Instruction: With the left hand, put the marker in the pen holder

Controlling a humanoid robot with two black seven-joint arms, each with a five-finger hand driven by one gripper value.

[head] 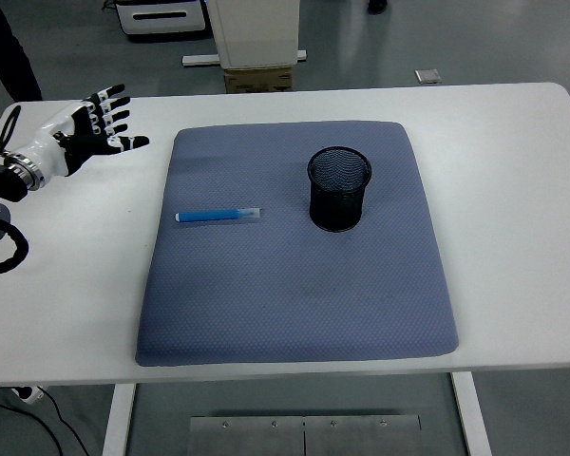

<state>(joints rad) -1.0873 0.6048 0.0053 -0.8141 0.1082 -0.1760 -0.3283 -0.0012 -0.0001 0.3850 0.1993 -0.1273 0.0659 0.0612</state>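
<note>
The black-and-white left hand (93, 136) is hovering far left, fingers spread (holding nothing), well apart from the blue marker (218, 216) lying left of the black mesh pen holder (339, 189).

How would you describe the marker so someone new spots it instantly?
Start at the white table and find the blue-grey mat covering its middle. On the mat's left half lies the marker, flat, left of the black mesh pen holder. It is the only slim bright-blue stick there, with pale ends.
</note>
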